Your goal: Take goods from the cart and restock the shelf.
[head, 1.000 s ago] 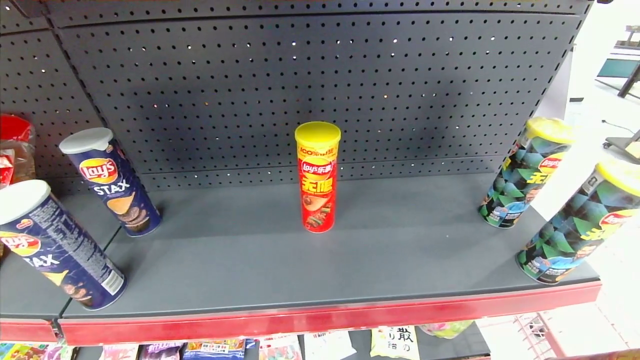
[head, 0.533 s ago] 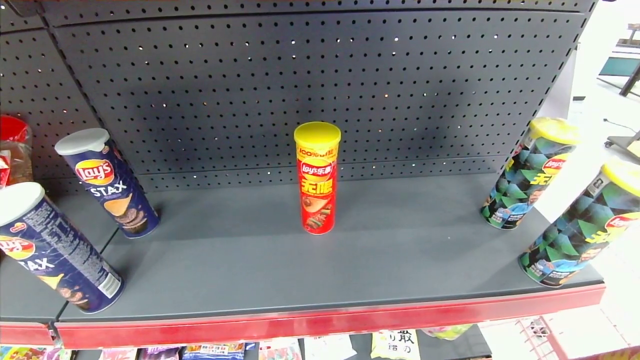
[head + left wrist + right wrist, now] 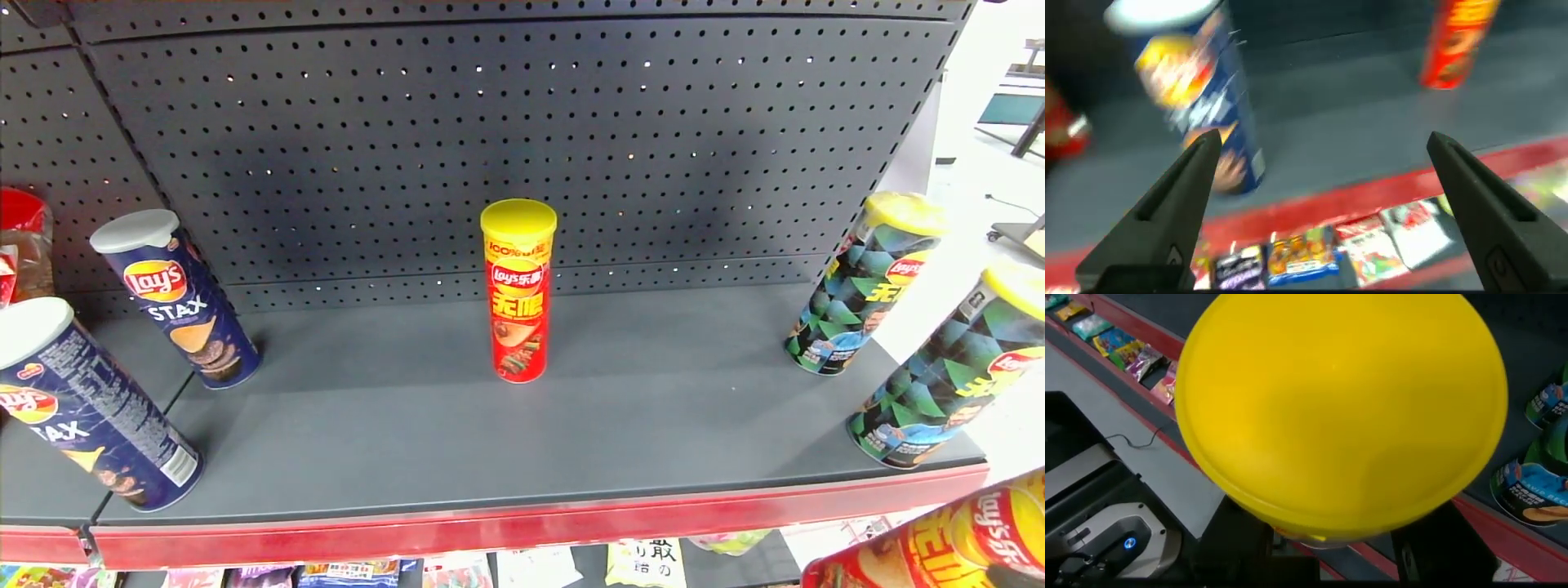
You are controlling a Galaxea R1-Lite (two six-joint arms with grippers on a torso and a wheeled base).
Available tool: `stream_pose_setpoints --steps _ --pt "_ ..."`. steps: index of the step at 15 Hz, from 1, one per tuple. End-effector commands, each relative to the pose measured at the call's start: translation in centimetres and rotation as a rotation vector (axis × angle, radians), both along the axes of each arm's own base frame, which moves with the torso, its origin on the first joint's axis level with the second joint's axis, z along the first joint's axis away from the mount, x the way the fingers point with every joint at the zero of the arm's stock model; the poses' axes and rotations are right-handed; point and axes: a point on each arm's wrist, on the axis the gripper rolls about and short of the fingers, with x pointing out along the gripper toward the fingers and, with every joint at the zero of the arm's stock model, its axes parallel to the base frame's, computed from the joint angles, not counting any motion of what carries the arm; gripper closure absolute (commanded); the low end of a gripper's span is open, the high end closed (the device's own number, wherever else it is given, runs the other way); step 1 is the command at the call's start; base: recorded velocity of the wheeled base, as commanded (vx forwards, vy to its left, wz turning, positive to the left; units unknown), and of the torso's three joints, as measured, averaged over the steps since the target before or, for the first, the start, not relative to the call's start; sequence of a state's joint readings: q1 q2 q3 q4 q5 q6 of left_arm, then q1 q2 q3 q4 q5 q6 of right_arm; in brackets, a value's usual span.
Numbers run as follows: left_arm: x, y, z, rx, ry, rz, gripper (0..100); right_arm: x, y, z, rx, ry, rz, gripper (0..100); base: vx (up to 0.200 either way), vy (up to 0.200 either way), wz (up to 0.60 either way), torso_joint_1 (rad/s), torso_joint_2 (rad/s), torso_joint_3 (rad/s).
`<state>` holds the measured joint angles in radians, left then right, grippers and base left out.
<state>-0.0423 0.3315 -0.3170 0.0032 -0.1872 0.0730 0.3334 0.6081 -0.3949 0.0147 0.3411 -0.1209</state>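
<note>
Newly arrived at the lower right corner of the head view, a held red can (image 3: 939, 539) lies tilted below the shelf's red front edge (image 3: 490, 523). Its yellow lid (image 3: 1339, 408) faces the right wrist camera, and the right gripper (image 3: 1335, 555) is clamped around its body. The left gripper (image 3: 1323, 143) is spread wide and empty, before the front blue can (image 3: 1200, 90). On the shelf (image 3: 408, 425), bare room lies either side of the standing red can (image 3: 518, 294), between the blue cans (image 3: 180, 298) and patterned cans (image 3: 857, 286).
</note>
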Motion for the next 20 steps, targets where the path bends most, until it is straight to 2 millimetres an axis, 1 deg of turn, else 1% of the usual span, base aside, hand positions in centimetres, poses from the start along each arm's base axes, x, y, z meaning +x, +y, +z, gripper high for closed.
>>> stream_pose_setpoints --steps 1,2,5,7,8,9,10,12,14,16,18,20 --pt "10.7 -1.8 6.0 0.084 0.210 -0.256 0 0.8 0.3 0.0 -0.013 0.038 0.008 100 0.000 0.000 0.00 0.000 0.00 0.000" --pt "13.9 -3.6 5.7 0.113 0.229 -0.367 0 0.7 0.3 0.1 -0.012 0.032 0.007 100 0.000 0.000 0.00 0.000 0.00 0.000" --pt "20.7 -7.6 4.9 0.117 0.244 -0.526 0 0.5 0.2 0.2 -0.006 0.015 -0.001 100 0.000 0.000 0.00 0.000 0.00 0.000" --pt "24.3 -10.1 4.6 0.125 0.246 -0.575 0 0.4 0.1 0.5 0.000 0.003 -0.003 100 0.000 0.000 0.00 0.000 0.00 0.000" --pt "25.8 -11.0 4.6 0.126 0.245 -0.587 0 0.4 0.1 0.5 0.004 0.007 -0.007 100 0.000 0.000 0.00 0.000 0.00 0.000" --pt "26.1 -11.3 4.6 0.126 0.245 -0.593 0 0.4 0.1 0.5 0.007 0.009 -0.008 100 0.000 0.000 0.00 0.000 0.00 0.000" --pt "28.1 -12.7 4.7 0.129 0.239 -0.616 0 0.4 0.1 0.5 0.014 0.015 -0.013 100 0.000 0.000 0.00 0.000 0.00 0.000" --pt "29.9 -13.8 4.1 0.134 0.244 -0.625 0 0.4 0.1 0.6 0.016 0.013 -0.014 100 0.000 0.000 0.00 0.000 0.00 0.000" --pt "31.3 -15.6 3.9 0.140 0.234 -0.656 0 0.4 0.1 0.7 0.021 0.012 -0.016 100 0.000 0.000 0.00 0.000 0.00 0.000" --pt "32.4 -16.4 3.5 0.149 0.232 -0.668 0 0.4 0.1 0.8 0.022 0.010 -0.018 100 0.000 0.000 0.00 0.000 0.00 0.000" --pt "33.4 -17.0 3.1 0.163 0.216 -0.724 0 0.4 0.1 0.8 0.021 0.010 -0.019 100 0.000 0.000 0.00 0.000 0.00 0.000" --pt "34.2 -17.4 3.4 0.163 0.194 -0.733 0 0.3 0.1 0.8 0.025 0.004 -0.019 100 0.000 0.000 0.00 0.000 0.00 0.000"
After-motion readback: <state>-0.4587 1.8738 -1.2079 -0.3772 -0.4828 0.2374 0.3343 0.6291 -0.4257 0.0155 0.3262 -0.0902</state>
